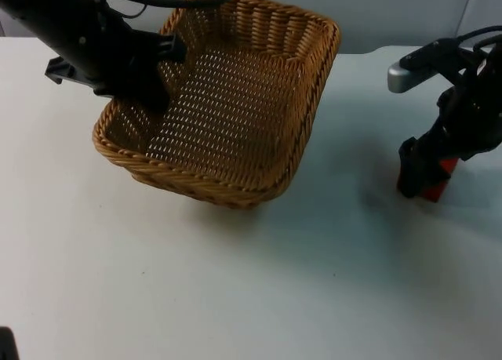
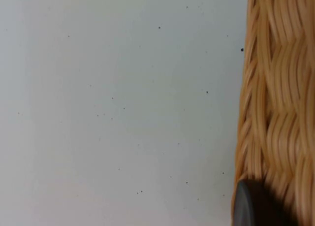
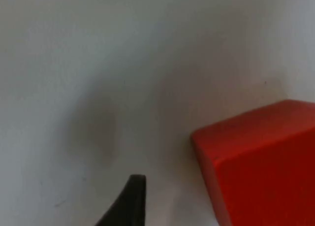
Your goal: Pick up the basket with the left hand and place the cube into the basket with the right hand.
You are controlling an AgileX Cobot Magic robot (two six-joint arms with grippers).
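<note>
The basket step looks done: the left tool (image 1: 153,74) is clamped on the left rim of the wicker basket (image 1: 235,101), holding it tilted with its near edge close to the white desk (image 1: 235,281). The cube step is in hand, with the right tool (image 1: 423,176) down at the red cube (image 3: 261,162) on the desk, well right of the basket, fingers straddling it; whether they have closed I cannot tell. Next comes a firm squeeze, a lift, and a carry left over the basket's rim

Even, soft light falls on the white table (image 1: 196,297). The raised basket (image 1: 235,101) casts a faint shadow beneath itself. Near the right gripper (image 1: 420,180), the cube (image 3: 261,162) looks blurred.
</note>
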